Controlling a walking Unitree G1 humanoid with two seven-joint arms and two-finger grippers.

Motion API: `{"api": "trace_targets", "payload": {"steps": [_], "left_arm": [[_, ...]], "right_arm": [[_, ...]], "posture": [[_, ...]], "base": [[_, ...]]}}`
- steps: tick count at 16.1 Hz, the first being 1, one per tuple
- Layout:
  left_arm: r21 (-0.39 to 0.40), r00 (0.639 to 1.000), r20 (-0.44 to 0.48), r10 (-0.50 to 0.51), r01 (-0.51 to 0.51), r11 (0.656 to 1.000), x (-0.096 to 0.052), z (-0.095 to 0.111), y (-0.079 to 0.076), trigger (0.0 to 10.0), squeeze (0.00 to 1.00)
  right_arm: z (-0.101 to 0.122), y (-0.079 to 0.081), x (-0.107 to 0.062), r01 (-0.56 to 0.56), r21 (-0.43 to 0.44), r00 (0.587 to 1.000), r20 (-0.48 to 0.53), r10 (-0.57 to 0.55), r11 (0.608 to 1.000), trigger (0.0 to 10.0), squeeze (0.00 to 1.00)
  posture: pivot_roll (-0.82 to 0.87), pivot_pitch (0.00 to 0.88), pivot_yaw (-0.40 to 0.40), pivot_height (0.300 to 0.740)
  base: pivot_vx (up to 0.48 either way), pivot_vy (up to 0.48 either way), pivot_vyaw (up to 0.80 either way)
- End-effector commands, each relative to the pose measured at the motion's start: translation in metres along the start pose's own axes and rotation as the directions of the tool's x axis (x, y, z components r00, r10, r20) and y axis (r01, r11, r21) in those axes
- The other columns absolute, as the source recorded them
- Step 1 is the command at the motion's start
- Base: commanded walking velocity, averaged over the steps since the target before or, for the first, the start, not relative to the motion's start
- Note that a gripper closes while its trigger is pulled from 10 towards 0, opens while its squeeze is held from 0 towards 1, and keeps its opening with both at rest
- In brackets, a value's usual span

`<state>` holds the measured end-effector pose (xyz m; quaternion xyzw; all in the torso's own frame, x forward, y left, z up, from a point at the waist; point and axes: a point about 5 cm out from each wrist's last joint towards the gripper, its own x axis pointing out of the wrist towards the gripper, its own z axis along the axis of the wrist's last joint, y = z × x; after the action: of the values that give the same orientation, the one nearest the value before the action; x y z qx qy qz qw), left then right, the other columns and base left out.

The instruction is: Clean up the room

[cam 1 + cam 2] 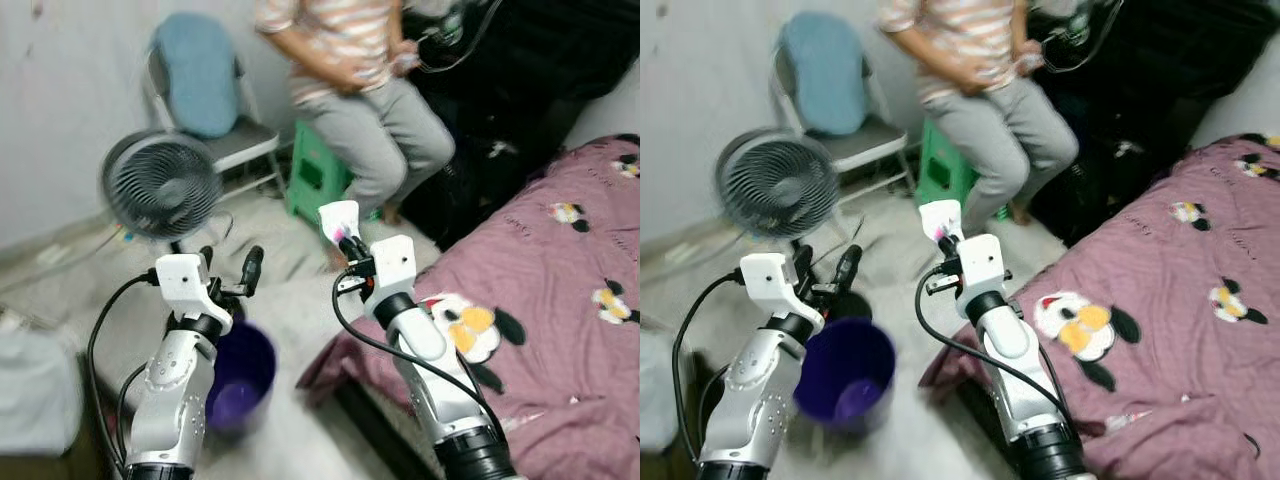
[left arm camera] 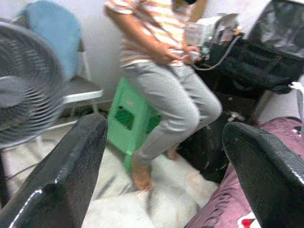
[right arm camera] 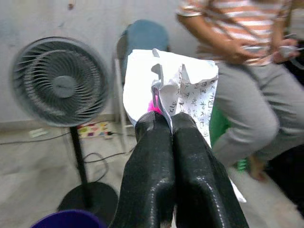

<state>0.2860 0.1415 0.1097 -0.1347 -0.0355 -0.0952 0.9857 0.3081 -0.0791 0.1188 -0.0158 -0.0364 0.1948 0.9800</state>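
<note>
**Paper in my right grip, bin waiting low on my left**

Far left: standing fan (image 1: 160, 185) against the wall, folding chair (image 1: 205, 95) with a blue cushion behind it. My left gripper (image 1: 228, 268) is raised in front of the fan's pole, fingers spread wide with nothing between them; the left wrist view looks out through the gap at the floor. The left forearm rises steeply from below, wrist block on top, fingers pointing forward.

Below that arm, on the floor: purple bin (image 1: 845, 372), mouth open and facing up. Part of its rim is hidden behind my left forearm.

Centre: my right gripper (image 1: 345, 240) has its fingers pressed together on a crumpled white paper (image 3: 183, 92) with printed text and a pink patch at the pinch. The paper stands up above the fingertips. The right forearm slants up from lower right, over the edge of the bed; the paper is held off to the bin's right, not over the mouth.

Beyond it: a person (image 1: 355, 90) seated on a green stool (image 1: 315, 175). Right: bed with purple patterned cover (image 1: 560, 290).

Judgement: step in hand is carrying the paper to the bin. To do it well I'd swing the right wrist leftward and down until the paper hangs squarely over the mouth, keeping clear of my own left arm, and only then part the fingers; light paper may drift, more so if the fan is running
</note>
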Motion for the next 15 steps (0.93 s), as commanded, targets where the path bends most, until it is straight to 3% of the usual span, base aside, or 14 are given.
{"api": "trace_targets", "payload": {"steps": [1, 4, 8, 11, 12, 15], "left_arm": [[-0.006, 1.0, -0.001, -0.018, 0.018, 1.0, 0.001, 0.0, -0.006, 10.0, 0.0], [-0.002, 1.0, -0.005, -0.014, 0.014, 1.0, 0.002, 0.0, -0.005, 10.0, 0.0], [0.024, 0.997, -0.035, 0.07, -0.069, 0.997, 0.003, -0.004, 0.003, 10.0, 0.0], [0.077, 0.997, 0.022, 0.073, -0.074, 0.994, 0.001, 0.004, 0.005, 10.0, 0.0], [0.128, 0.995, 0.054, 0.08, -0.086, 0.988, -0.001, 0.009, 0.008, 10.0, 0.0], [0.163, 0.984, 0.059, 0.17, -0.177, 0.971, -0.01, 0.01, 0.024, 10.0, 0.0]], "right_arm": [[0.0, -0.006, -0.002, 0.018, -0.005, 1.0, 0.002, -0.018, 1.0, 10.0, 0.0], [-0.001, -0.005, -0.002, 0.02, 0.005, 1.0, 0.001, -0.02, 1.0, 10.0, 0.0], [-0.002, -0.006, -0.002, 0.024, 0.005, 1.0, -0.001, -0.024, 1.0, 10.0, 0.0], [-0.001, -0.008, -0.002, 0.036, 0.023, 0.999, 0.003, -0.036, 0.999, 10.0, 0.0], [0.0, -0.011, -0.002, 0.045, 0.017, 0.999, 0.009, -0.045, 0.999, 10.0, 0.0], [0.003, -0.023, -0.009, 0.074, -0.077, 0.997, 0.034, -0.072, 0.994, 10.0, 0.0]], "posture": [[-0.03, 0.0, 0.002, 0.74], [-0.03, 0.0, 0.003, 0.74], [-0.03, 0.0, 0.005, 0.74], [-0.03, 0.0, 0.005, 0.74], [-0.03, 0.0, 0.004, 0.74], [-0.01, 0.0, -0.004, 0.74]], "base": [[0.371, 0.0, 0.0], [0.346, 0.0, 0.0], [0.0, 0.0, 0.0], [0.0, 0.0, 0.0], [0.0, 0.0, 0.0], [0.0, 0.0, 0.0]]}}
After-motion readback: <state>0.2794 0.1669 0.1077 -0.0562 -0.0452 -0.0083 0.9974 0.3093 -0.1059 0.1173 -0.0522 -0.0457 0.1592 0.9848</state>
